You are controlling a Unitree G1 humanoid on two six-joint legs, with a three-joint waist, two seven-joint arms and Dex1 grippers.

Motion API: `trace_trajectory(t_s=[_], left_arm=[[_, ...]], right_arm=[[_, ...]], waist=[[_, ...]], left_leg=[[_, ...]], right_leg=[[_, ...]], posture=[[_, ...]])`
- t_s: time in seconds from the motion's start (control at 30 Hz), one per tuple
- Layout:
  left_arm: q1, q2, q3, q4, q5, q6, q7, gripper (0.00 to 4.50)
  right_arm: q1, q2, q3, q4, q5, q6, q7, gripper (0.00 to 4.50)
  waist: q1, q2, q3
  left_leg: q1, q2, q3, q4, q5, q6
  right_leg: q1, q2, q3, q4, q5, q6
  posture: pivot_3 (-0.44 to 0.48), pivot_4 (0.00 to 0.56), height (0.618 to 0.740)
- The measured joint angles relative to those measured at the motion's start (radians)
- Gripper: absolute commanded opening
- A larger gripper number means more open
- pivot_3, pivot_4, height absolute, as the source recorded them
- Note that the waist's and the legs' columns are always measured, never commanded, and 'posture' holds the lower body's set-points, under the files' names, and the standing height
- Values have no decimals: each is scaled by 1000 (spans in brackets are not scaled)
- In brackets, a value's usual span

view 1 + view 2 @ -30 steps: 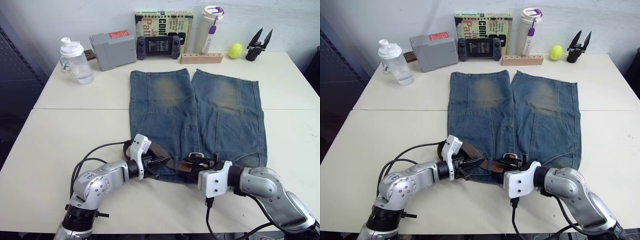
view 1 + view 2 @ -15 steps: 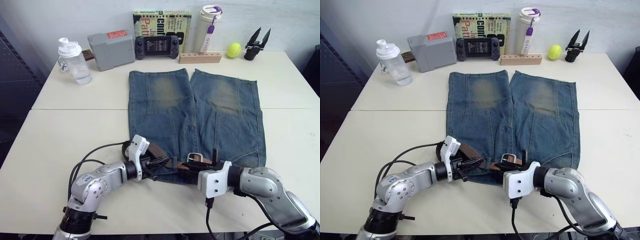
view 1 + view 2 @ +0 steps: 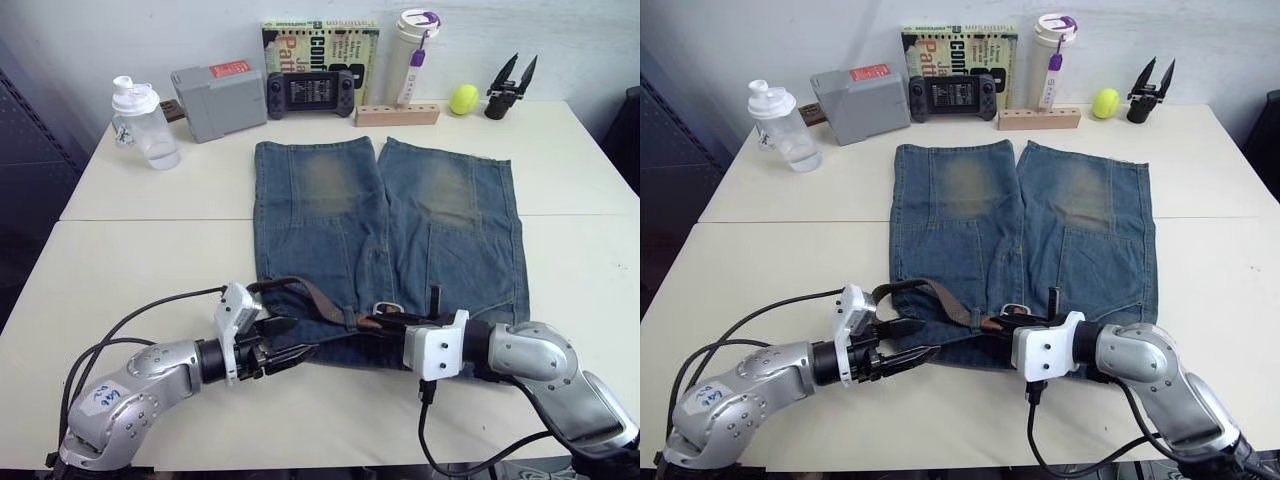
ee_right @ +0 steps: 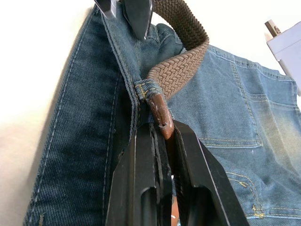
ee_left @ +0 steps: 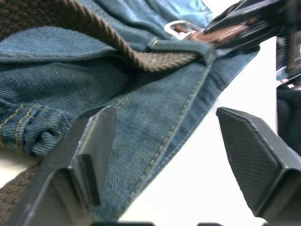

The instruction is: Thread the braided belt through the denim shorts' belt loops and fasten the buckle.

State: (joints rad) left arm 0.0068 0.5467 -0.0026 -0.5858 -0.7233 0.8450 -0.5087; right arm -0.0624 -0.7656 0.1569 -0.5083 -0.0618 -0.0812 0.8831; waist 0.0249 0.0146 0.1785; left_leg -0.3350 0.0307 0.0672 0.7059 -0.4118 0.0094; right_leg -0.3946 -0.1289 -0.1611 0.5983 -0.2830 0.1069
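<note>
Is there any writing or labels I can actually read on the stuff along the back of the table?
"Patt": large letters on the book standing against the wall, partly hidden by the game console.
Other print on the book cover: cut off and too blurred to read.
Red label on the grey box: too small to read.
Markings on the clear shaker bottle: too blurred to read.
Nothing else shows readable text.

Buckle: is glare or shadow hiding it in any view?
Left eye view: even light, the buckle reads plainly. Left wrist view: it glints but keeps its outline; the table washes out white. Right wrist view: a dark shadow band lies on the denim shorts beside the right tool.
</note>
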Motion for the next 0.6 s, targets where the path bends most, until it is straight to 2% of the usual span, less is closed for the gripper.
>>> trace_trajectory(t_s=[0.13, 0.17, 0.37, 0.6], left_arm=[[-1, -42, -27, 16, 64, -58, 21, 139], [0, -41, -34, 17, 76, -70, 21, 18], [39, 54, -175, 41, 283, -223, -9, 18], [32, 90, -225, 57, 393, -326, -25, 18]], right_arm=[[0, 0, 0, 0, 1, -1, 1, 0], [1, 0, 0, 0, 1, -1, 1, 0], [7, -12, -7, 1, 4, -9, 2, 0], [30, -51, -88, 22, 48, -46, 8, 0]], waist=[[0, 0, 0], [0, 0, 0], [2, 1, 0], [2, 1, -1]], left_leg=[[0, 0, 0, 0, 0, 0], [0, 0, 0, 0, 0, 0], [1, 0, 1, 0, 0, 0], [2, 0, 1, 0, 0, 0]], right_leg=[[0, 0, 0, 0, 0, 0], [0, 0, 0, 0, 0, 0], [0, 0, 0, 0, 0, 0], [1, -1, 0, 1, 0, 0]], posture=[[0, 150, 731], [0, 150, 731], [0, 150, 731], [0, 150, 731]])
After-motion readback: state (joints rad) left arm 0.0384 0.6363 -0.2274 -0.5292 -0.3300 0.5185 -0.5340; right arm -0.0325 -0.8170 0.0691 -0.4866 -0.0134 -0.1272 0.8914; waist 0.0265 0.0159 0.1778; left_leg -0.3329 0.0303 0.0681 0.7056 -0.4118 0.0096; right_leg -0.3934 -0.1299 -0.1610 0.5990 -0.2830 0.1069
